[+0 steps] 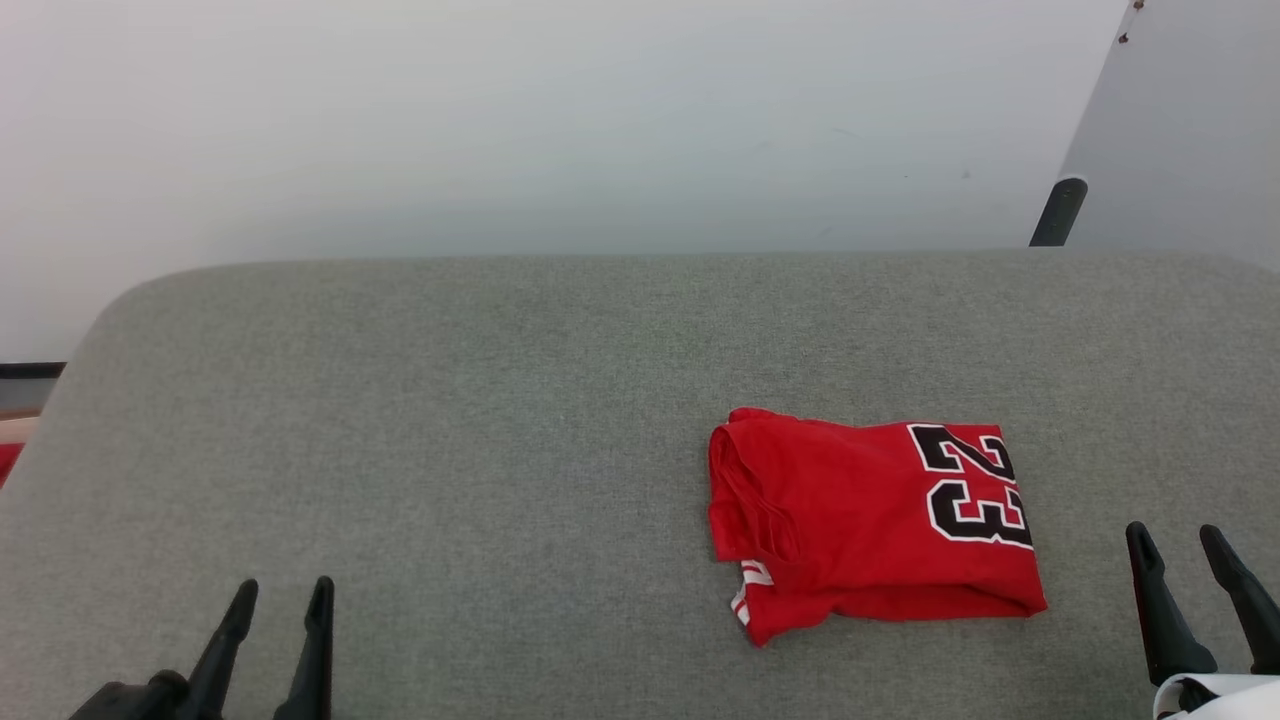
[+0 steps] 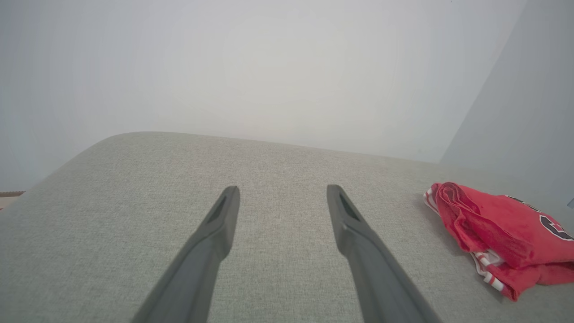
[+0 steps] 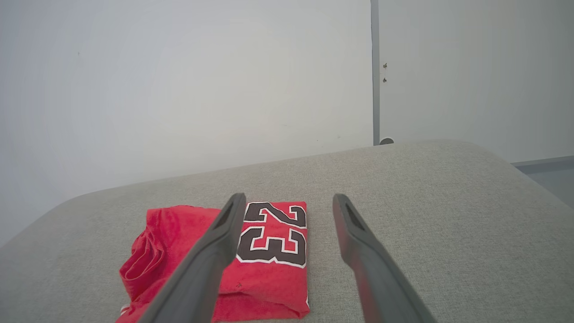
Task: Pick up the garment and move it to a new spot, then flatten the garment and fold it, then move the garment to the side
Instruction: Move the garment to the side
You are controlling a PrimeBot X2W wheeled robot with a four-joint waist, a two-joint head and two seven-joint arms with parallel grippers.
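garment [image 1: 860,520]: folded; likely light, soft, floppy
hold: probably the right edge
left gripper [image 1: 284,583]: fingers spread, empty
right gripper [image 1: 1172,530]: fingers spread, empty

Head view: from high up, facing forward and down over the grey woven-fabric padded surface [image 1: 450,420], left gripper [image 1: 285,583] at the near left, right gripper [image 1: 1172,529] at the near right. Left wrist view: low and close over the surface's left part, facing the pale plain far wall [image 2: 269,67]. Right wrist view: equally low, on the right, facing that same wall. Shared by all three: the folded red soft-fabric shirt [image 1: 850,520] with a black 23, right of centre from the head, off to the right from the left wrist, ahead and left from the right wrist.
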